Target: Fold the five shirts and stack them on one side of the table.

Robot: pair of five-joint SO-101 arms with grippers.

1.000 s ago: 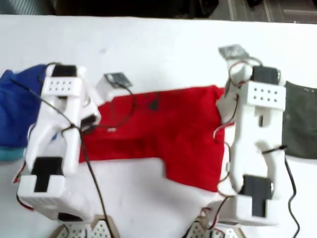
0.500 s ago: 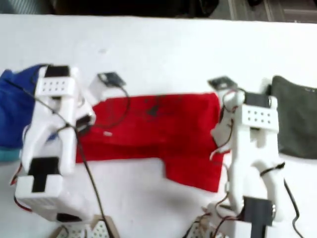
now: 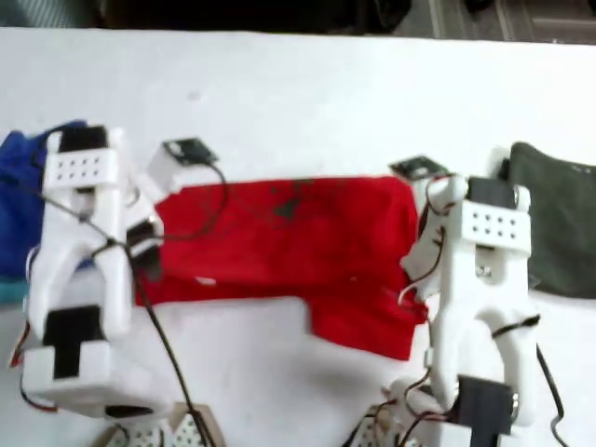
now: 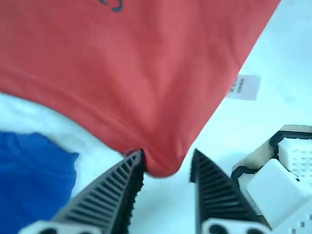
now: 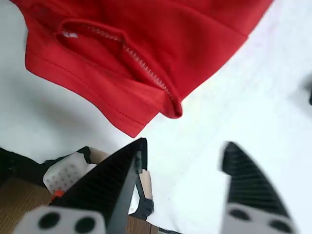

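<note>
White table (image 3: 298, 84) has the red shirt (image 3: 298, 233) flat in the middle, between a blue shirt (image 3: 19, 205) and a dark shirt (image 3: 559, 214). Left gripper (image 4: 163, 168) sits spread around the red one's corner; right gripper (image 5: 185, 146) gapes wide just beside the hem.

The blue shirt (image 3: 17, 209) is cropped at left, partly behind the left arm (image 3: 79, 251). The dark shirt (image 3: 559, 223) is cropped too.

White table (image 3: 298, 84) here, and flat across its middle sits a red shirt (image 3: 307, 242) with one flap hanging nearer at the right, a bunched blue shirt (image 3: 19, 205) at the far-left edge close beside it but not touching, and a dark shirt (image 3: 559, 214) at the right edge.
</note>
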